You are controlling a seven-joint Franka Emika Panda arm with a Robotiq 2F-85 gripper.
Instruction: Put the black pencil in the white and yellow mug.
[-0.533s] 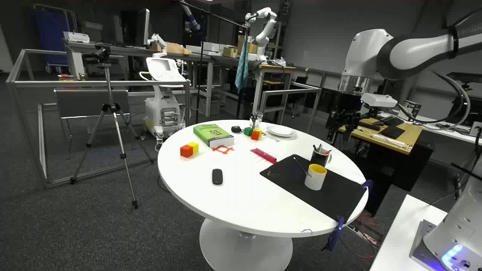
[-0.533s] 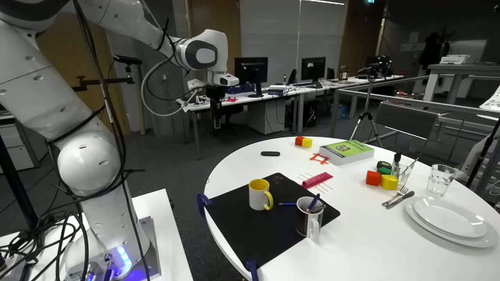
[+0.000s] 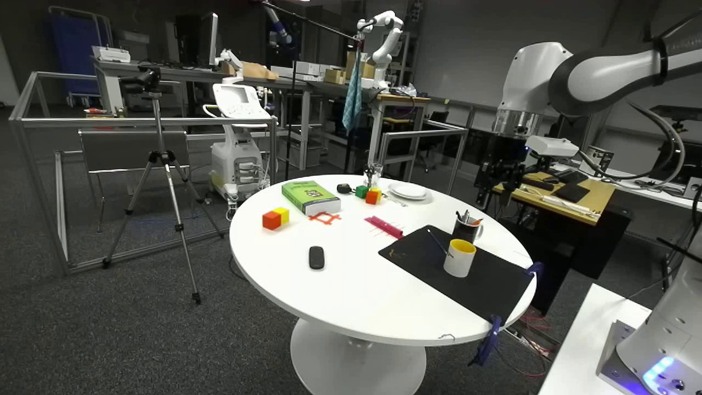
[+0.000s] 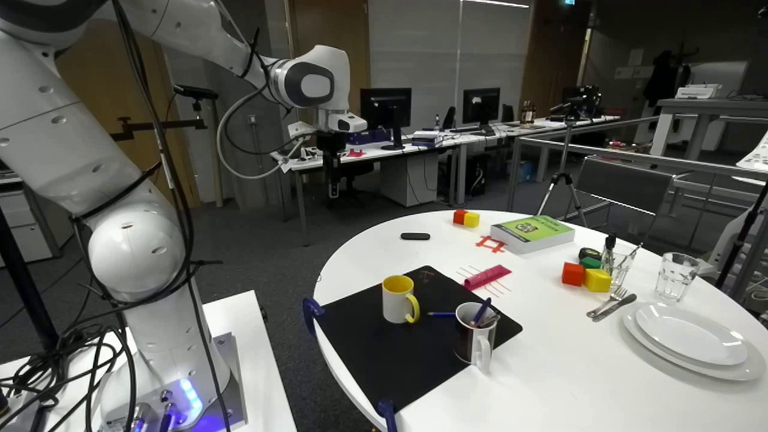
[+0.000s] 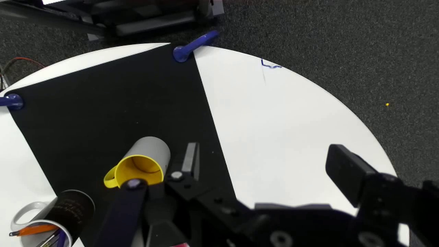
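The black pencil (image 3: 438,242) is seen lying on the black mat (image 3: 496,288), outside the white and yellow mug (image 3: 458,265), right of centre in an exterior view. Its long axis is slanted there from upper left to lower right, the lower end overlapping the left side of the upright mug; whether they touch cannot be told. In an exterior view where the mug's yellow handle (image 4: 414,311) is shown, the pencil is laid almost level across the frame, just right of that handle, its right end being hidden by the dark mug (image 4: 466,341). In an exterior view the arm (image 3: 600,79) is extended from the upper right of the frame, bent at the wrist, and the gripper (image 3: 493,198) is pointed downward, well above the counter (image 3: 351,296). In the wrist view the two fingers (image 5: 191,159) are spread wide, one near the centre, one toward the right edge. Against the earlier frame, no shift of arm, mug or pencil can be made out.
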